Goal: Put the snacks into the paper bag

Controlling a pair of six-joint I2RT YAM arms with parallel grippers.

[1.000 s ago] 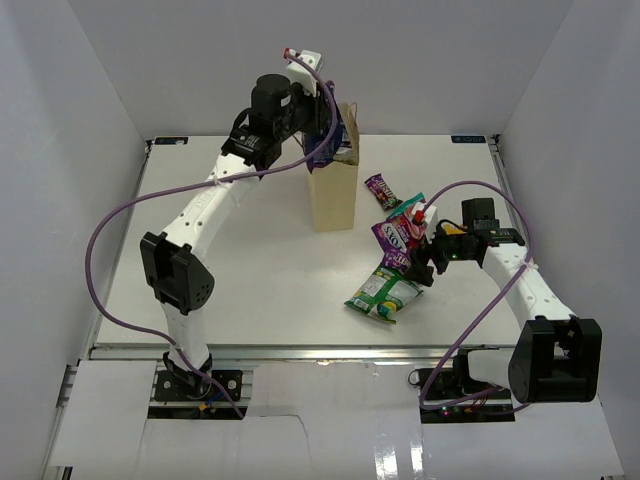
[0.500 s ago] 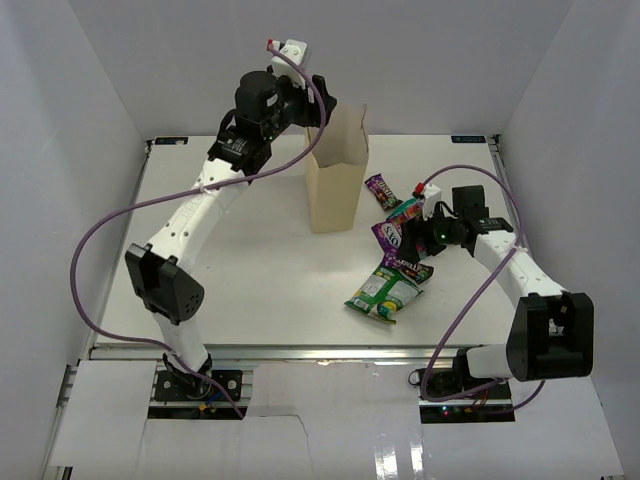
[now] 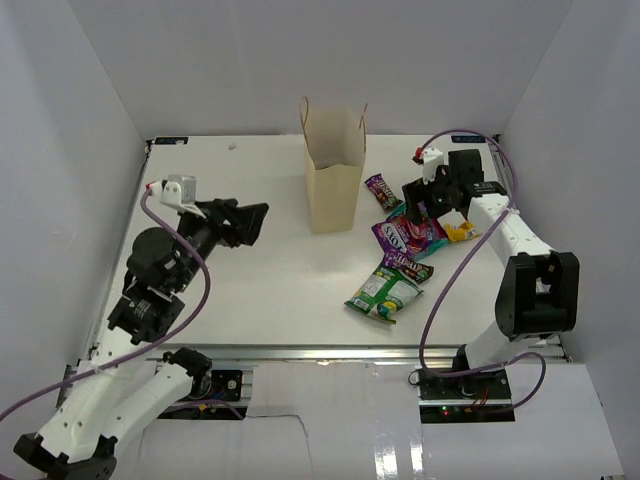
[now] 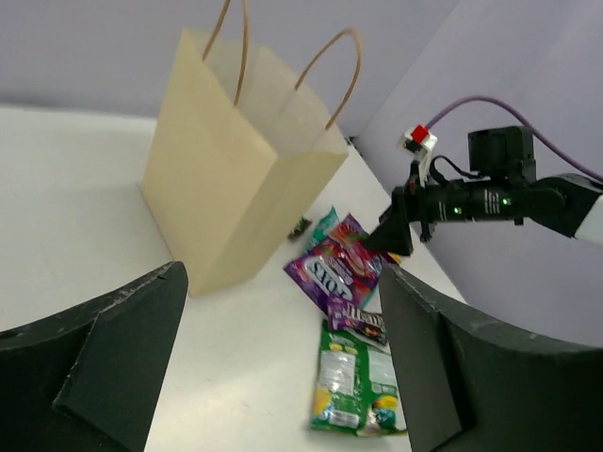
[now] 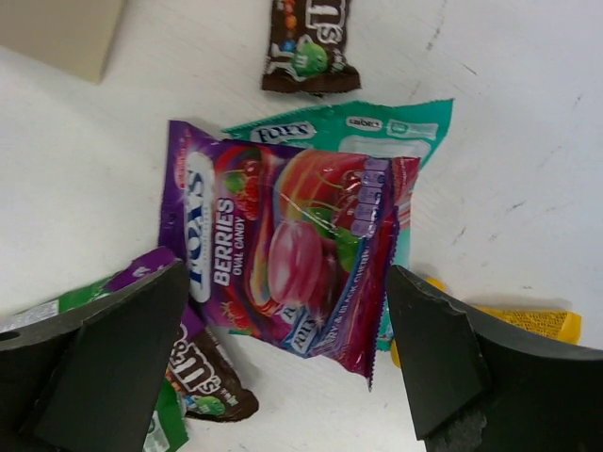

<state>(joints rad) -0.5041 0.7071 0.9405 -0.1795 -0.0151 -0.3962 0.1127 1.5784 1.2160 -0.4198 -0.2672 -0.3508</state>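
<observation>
A tan paper bag (image 3: 333, 185) stands upright near the middle of the desk's (image 3: 270, 280) far edge. Just right of it lie snacks: a brown candy bar (image 3: 380, 190), a purple berry packet (image 5: 283, 250) overlapping a teal packet (image 5: 429, 122), a yellow packet (image 3: 461, 231), and a green-white bag (image 3: 384, 293) nearer the front edge. The right pincer (image 3: 426, 202) hovers wide open above the purple packet, gripping nothing. The left pincer (image 3: 246, 222), also wide open and empty, hangs over the desk's left side.
</observation>
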